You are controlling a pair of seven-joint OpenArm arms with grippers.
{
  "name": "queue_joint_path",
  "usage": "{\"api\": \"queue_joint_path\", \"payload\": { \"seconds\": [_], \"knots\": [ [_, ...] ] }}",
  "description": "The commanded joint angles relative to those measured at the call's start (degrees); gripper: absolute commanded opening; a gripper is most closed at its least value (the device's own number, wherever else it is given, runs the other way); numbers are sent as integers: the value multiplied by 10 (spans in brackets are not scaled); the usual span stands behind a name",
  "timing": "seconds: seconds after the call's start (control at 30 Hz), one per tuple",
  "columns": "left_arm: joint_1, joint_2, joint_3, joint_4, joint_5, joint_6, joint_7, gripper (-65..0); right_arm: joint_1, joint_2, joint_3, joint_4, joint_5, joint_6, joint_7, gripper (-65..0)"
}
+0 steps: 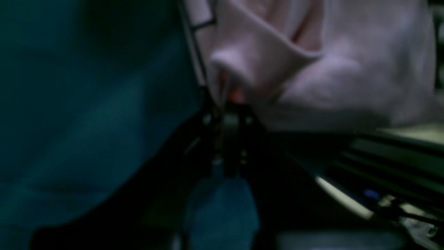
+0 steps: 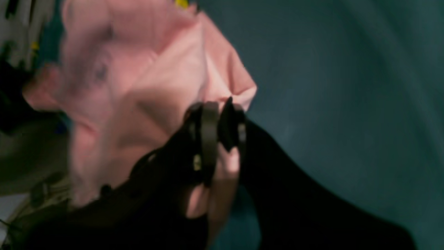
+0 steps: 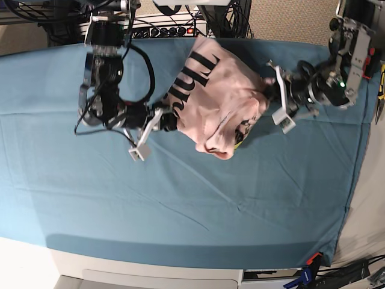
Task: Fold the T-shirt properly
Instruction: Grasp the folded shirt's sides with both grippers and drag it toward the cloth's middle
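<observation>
The pale pink T-shirt (image 3: 222, 96) hangs bunched between my two grippers, over the far middle of the teal tablecloth (image 3: 180, 198). Its black lettering (image 3: 189, 75) faces up on the left part, and a crumpled lobe sags toward the cloth at the front. My right gripper (image 3: 165, 120) is shut on the shirt's left edge. In the right wrist view its jaws (image 2: 222, 121) pinch pink fabric (image 2: 138, 86). My left gripper (image 3: 269, 90) is shut on the shirt's right edge. In the left wrist view it (image 1: 225, 104) clamps a fold of the shirt (image 1: 312, 69).
Cables and electronics (image 3: 168, 27) line the table's far edge. The tablecloth's right edge (image 3: 355, 180) drops off beside the left arm (image 3: 325, 84). A white table front (image 3: 120, 271) runs along the near side. Clamps (image 3: 310, 271) sit at the near right corner.
</observation>
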Motion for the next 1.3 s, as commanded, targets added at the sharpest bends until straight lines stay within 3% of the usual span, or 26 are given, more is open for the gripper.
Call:
{"api": "queue_joint_path", "payload": {
  "seconds": [0.0,0.43,0.8,1.03,1.27],
  "knots": [
    [-21,-12,-6,8,6,3,-16,-650,-9,2,1,21,8,2,4,-650],
    [-141,-2,-4,-64,7,4,-35,-650,-160,0,1,57,57,2,14,-650],
    [-191,50,-4,-192,7,4,-32,-650,-170,-13,1,56,67,4,21,-650],
    [-195,51,-4,-200,7,4,-21,-650,-169,-59,1,56,66,4,32,-650],
    [-196,48,-4,-200,9,4,-18,-650,-169,-60,0,56,66,4,33,-650]
  ]
}}
